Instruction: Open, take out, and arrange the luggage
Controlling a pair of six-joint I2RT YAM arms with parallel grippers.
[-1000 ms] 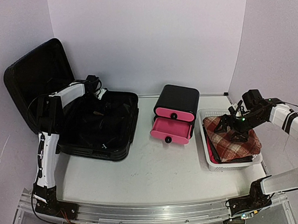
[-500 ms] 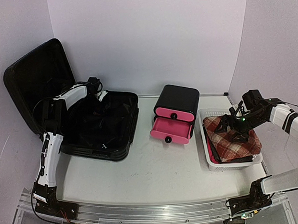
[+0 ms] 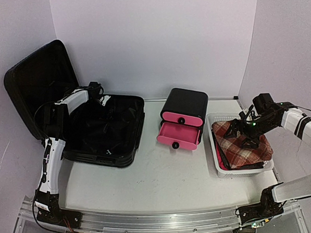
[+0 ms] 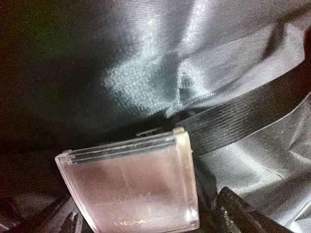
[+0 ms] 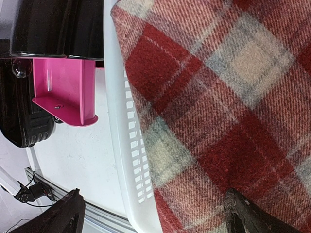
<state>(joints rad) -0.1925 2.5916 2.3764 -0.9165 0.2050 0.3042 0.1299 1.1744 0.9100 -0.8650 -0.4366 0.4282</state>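
- Luggage (image 3: pixel 107 132): lies open at the 9 o'clock side of the tabletop (image 3: pixel 164 178), lid upright.
- Left gripper (image 3: pixel 103 101): inside the luggage near its 12 o'clock edge, jaws spread wide on either side of a clear flat case (image 4: pixel 131 184).
- Right gripper (image 3: pixel 245 135): jaws spread wide over a plaid cloth (image 5: pixel 218 97) in the white basket (image 3: pixel 216 160), 3 o'clock side.
- Drawer box (image 3: pixel 182 117): between luggage and basket, lower drawer pulled out.

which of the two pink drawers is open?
The lower drawer: it is pulled out toward the front, with its pink side showing. The upper drawer sits closed in the black chest.
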